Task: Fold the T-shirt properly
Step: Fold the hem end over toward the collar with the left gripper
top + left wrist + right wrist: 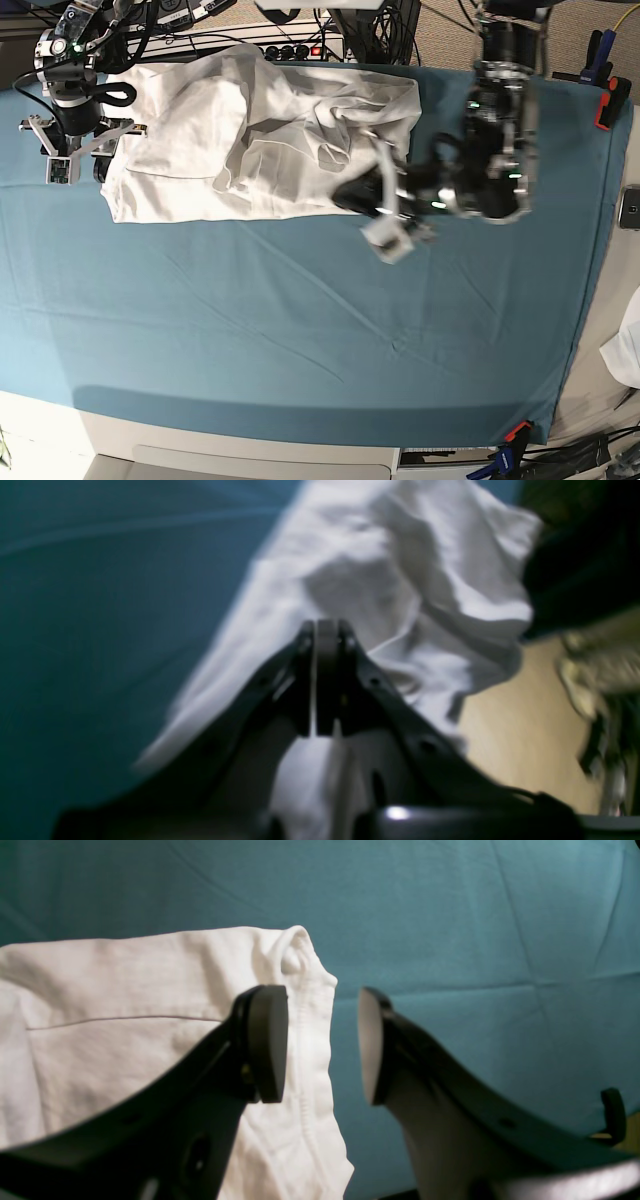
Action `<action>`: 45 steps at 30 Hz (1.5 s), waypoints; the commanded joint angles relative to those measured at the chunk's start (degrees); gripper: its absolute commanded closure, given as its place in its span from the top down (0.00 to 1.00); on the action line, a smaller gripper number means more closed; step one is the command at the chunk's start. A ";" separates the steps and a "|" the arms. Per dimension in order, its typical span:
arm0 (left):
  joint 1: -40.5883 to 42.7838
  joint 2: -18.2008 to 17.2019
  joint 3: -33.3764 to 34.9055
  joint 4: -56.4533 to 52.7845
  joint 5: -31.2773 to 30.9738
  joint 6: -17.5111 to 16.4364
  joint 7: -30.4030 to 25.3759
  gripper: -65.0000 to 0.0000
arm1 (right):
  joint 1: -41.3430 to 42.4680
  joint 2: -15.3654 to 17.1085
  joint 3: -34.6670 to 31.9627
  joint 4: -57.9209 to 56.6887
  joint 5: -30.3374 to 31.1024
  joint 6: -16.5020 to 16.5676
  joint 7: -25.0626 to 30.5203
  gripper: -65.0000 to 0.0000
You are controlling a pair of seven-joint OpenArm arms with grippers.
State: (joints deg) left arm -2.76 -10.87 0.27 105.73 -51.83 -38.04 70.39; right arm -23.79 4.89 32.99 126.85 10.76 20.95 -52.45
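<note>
While the T-shirt point(250, 140) is lying crumpled, the left gripper point(326, 680) is moving above it closed and empty and the right gripper point(322, 1045) is hovering open beside the hem, needing to grasp

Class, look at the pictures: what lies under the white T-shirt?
The T-shirt lies crumpled on the teal table cloth, which shows all around it. Whatever is beneath the shirt itself is covered and cannot be seen.

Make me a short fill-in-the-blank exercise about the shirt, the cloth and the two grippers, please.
1. The T-shirt is plain ____ in colour.
2. It lies on a ____ table cloth.
3. The right gripper has its jaws ____, with nothing between them.
4. The left gripper has its jaws ____.

Missing words: white; teal; open; shut
</note>
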 commanded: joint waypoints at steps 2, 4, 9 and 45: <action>0.94 -1.46 -4.15 1.64 -1.29 1.95 -1.07 0.00 | 0.13 0.68 0.35 0.92 0.33 -0.07 1.60 0.36; 3.08 -2.36 -6.84 1.70 -1.25 3.21 -1.25 0.00 | 0.13 0.68 0.35 0.92 0.35 -0.07 1.73 0.36; 8.41 -2.29 -7.91 1.97 -1.31 5.16 -1.44 0.00 | 0.13 0.68 0.35 0.92 0.37 -0.07 1.90 0.36; 15.58 4.66 10.84 3.56 -15.52 -1.96 3.54 0.00 | 0.15 0.70 0.35 0.92 2.25 -0.04 2.40 0.36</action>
State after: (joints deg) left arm 13.28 -6.50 11.18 108.36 -65.93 -39.62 74.83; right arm -23.79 4.91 32.99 126.85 12.91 20.95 -51.79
